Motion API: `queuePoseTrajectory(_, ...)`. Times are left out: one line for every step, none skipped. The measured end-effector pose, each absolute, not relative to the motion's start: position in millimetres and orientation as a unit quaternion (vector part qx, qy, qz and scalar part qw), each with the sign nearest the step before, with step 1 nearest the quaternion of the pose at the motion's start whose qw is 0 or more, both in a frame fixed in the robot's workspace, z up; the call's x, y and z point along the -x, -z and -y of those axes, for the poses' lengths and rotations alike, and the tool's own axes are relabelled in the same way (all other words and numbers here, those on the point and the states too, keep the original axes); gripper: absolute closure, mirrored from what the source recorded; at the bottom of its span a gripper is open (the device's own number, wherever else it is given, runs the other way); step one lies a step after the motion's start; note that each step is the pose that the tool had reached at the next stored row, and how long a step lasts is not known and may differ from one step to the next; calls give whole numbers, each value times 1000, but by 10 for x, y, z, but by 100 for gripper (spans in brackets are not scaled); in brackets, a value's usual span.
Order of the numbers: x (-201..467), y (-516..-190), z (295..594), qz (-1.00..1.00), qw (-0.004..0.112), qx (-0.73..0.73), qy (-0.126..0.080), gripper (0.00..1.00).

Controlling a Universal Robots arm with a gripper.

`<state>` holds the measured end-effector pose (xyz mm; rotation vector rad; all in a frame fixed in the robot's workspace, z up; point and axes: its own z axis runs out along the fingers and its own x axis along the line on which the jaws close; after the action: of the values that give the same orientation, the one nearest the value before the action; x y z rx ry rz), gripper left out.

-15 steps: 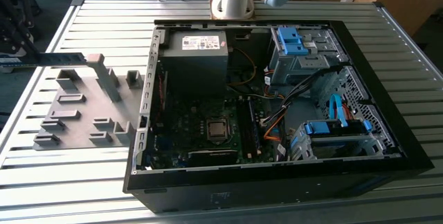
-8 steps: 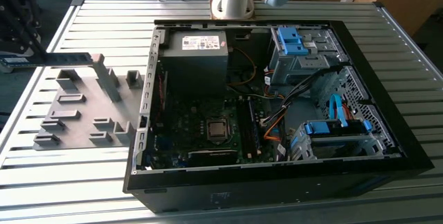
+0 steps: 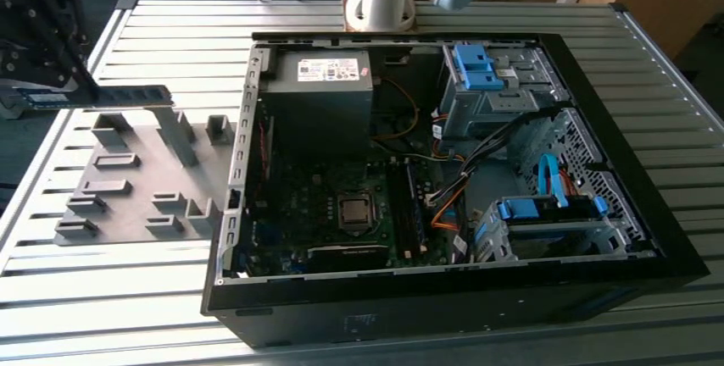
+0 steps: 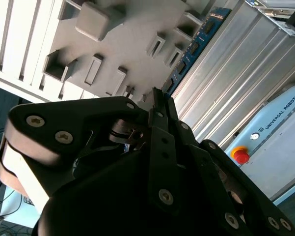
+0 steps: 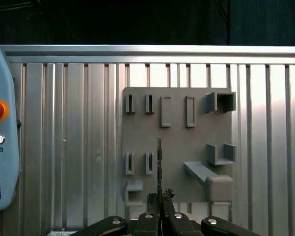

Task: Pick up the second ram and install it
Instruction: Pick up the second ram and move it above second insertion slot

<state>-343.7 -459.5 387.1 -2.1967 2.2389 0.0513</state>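
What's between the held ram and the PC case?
In the exterior view, the grey fixture plate with its upright posts lies between the second ram and the PC case. The gripper holds the ram.

Open black computer case (image 3: 453, 311) lies on a slatted metal table (image 3: 114, 315); a grey slotted tray (image 3: 136, 181) sits just beside it, toward the exterior view's left.

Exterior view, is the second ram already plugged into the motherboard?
No, the gripper holds the second ram over the gray holder tray, outside the computer case.
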Motion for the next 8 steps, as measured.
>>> queuePoseTrajectory(3413, -3871, 4595, -714, 2, 700, -16, 86)
queuePoseTrajectory(3387, -3871, 4595, -714, 2, 700, -16, 86)
queuePoseTrajectory(3361, -3871, 4595, -714, 2, 700, -16, 86)
queuePoseTrajectory(3336, -3871, 4595, -714, 2, 700, -16, 86)
queuePoseTrajectory(3311, -3871, 4595, -714, 2, 700, -16, 86)
queuePoseTrajectory(3284, -3871, 4594, -714, 2, 700, -16, 86)
queuePoseTrajectory(3259, -3871, 4594, -714, 2, 700, -16, 86)
queuePoseTrajectory(3233, -3871, 4594, -714, 2, 700, -16, 86)
